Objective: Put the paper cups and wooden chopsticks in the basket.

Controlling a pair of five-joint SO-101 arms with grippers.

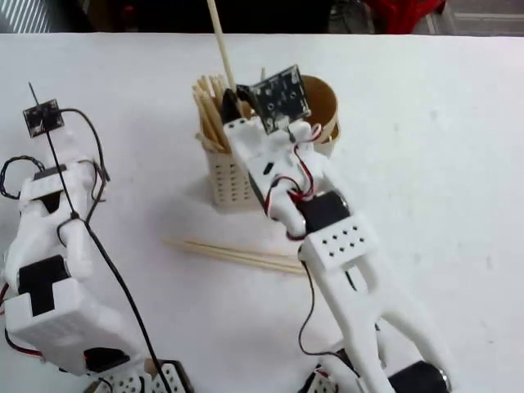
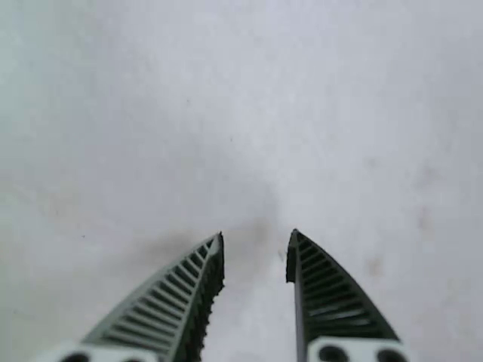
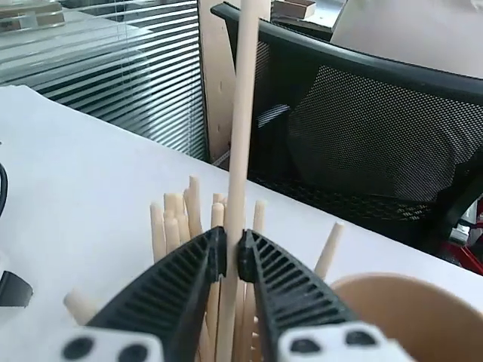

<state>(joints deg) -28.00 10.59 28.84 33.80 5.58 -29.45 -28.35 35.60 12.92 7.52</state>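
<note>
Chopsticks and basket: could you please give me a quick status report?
Right gripper shut on chopstick, upright at basket. Left gripper open over table. Loose chopsticks on table.

Basket [image 1: 230,184] packed with upright chopsticks [image 1: 210,106]; paper cup [image 1: 326,102] in its right part. Right gripper [image 3: 232,253], clamped on one tall chopstick [image 3: 243,105], and its arm cover the basket from the near side. Loose chopsticks [image 1: 237,255] lie across the near approach. Room to pass: table [image 1: 442,164] right of the cup.
</note>
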